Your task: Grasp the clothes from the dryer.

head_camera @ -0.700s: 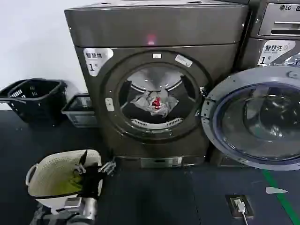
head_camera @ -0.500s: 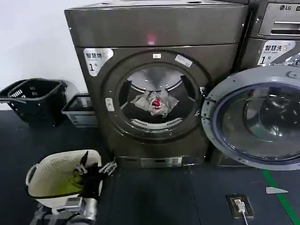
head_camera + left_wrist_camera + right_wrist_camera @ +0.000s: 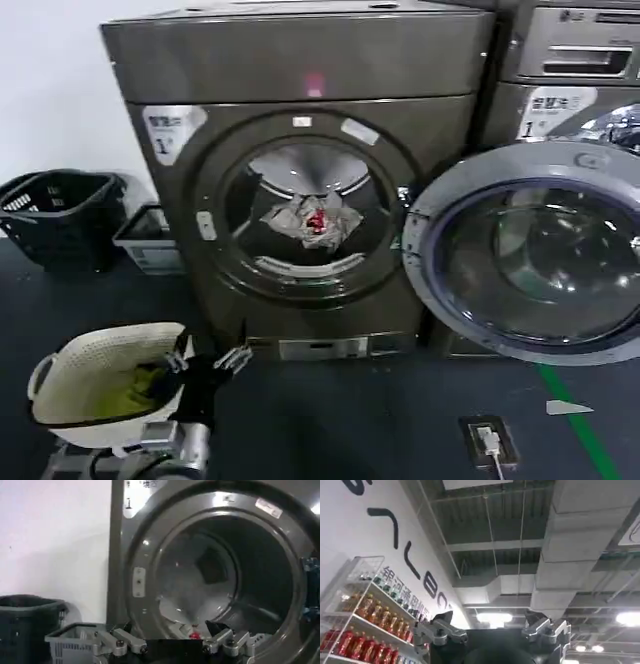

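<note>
The dryer point(image 3: 300, 180) is dark bronze-grey metal with a white "1" sticker point(image 3: 168, 130) and a small pink-red light point(image 3: 315, 85). In its drum the clothes point(image 3: 312, 220) are pale grey-white with a bright red patch. Near left, a cream basket point(image 3: 70, 375) holds yellow-green fabric point(image 3: 125, 392); the far-left basket point(image 3: 60, 215) is black.

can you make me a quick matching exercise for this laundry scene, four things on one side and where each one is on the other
Things:
1. clothes
2. round door
3. pale woven basket
4. black basket

Places:
A. on the floor by the left gripper
B. swung open to the right of the dryer
C. inside the drum
D. by the white wall, left of the dryer

Pairs: 1-C, 2-B, 3-A, 4-D
</note>
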Robot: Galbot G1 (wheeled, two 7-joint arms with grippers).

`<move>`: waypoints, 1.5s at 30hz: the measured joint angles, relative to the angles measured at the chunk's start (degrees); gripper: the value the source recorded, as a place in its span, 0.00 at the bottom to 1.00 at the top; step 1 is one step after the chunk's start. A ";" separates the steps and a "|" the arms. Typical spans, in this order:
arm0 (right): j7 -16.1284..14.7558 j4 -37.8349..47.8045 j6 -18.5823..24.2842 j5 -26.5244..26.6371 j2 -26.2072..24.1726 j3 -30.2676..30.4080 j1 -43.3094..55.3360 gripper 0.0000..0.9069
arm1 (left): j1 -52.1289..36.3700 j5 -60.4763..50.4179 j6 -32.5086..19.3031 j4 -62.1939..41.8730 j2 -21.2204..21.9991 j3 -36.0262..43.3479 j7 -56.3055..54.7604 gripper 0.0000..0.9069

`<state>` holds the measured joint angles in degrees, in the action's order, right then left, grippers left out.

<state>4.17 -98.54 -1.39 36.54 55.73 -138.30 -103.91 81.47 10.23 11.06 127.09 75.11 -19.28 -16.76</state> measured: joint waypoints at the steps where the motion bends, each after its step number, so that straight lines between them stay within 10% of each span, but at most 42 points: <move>1: -0.01 0.01 0.00 0.05 -0.04 -0.06 -0.07 1.00 | 0.04 0.00 0.11 0.02 0.09 0.17 0.00 1.00; 45: -1.65 0.67 4.40 1.40 0.42 -1.09 -0.68 1.00 | -1.06 -1.10 -0.41 -0.51 -0.56 0.04 0.73 1.00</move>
<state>2.52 -97.88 3.01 37.93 56.15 -139.39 -104.59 80.41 9.12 10.65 126.58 74.55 -19.24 -16.04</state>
